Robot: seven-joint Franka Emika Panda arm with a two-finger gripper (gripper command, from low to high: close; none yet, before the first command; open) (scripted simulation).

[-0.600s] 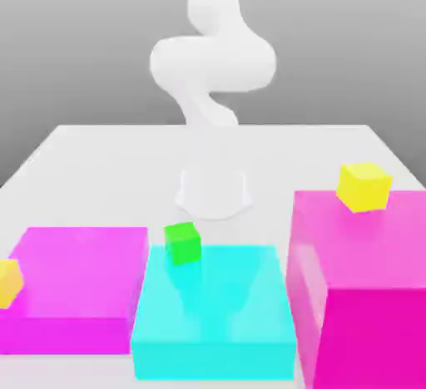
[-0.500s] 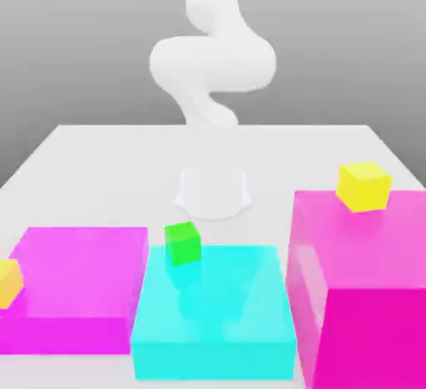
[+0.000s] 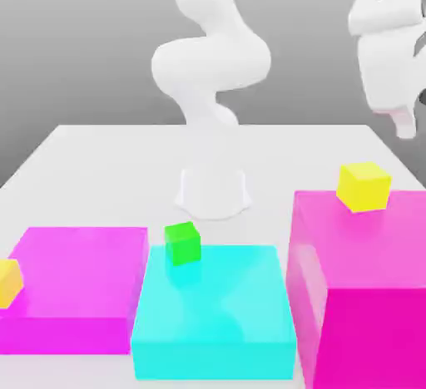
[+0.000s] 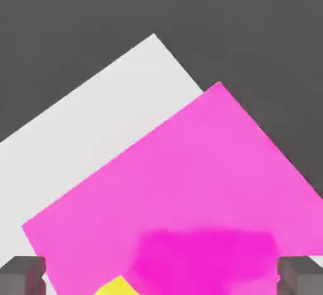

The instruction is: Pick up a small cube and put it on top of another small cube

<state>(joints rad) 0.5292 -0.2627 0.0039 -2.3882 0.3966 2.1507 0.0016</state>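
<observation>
With its jaws spread wide and empty, the white robot gripper [image 4: 161, 276] best centres over the bright yellow cube [image 3: 364, 187], below it on the tall magenta block [image 3: 374, 337], before descending straight.

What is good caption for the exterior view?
White robot arm near three colored blocks, each bearing one small cube: two yellowish, one green.

Glossy, smooth, plastic-looking magenta block [image 3: 374, 329] and cyan block [image 3: 214, 296]; smooth, matt white tabletop [image 3: 125, 171].

Simulated robot scene: plain white tabletop [image 3: 274, 150], flat-colored blocks [image 3: 216, 296].
</observation>
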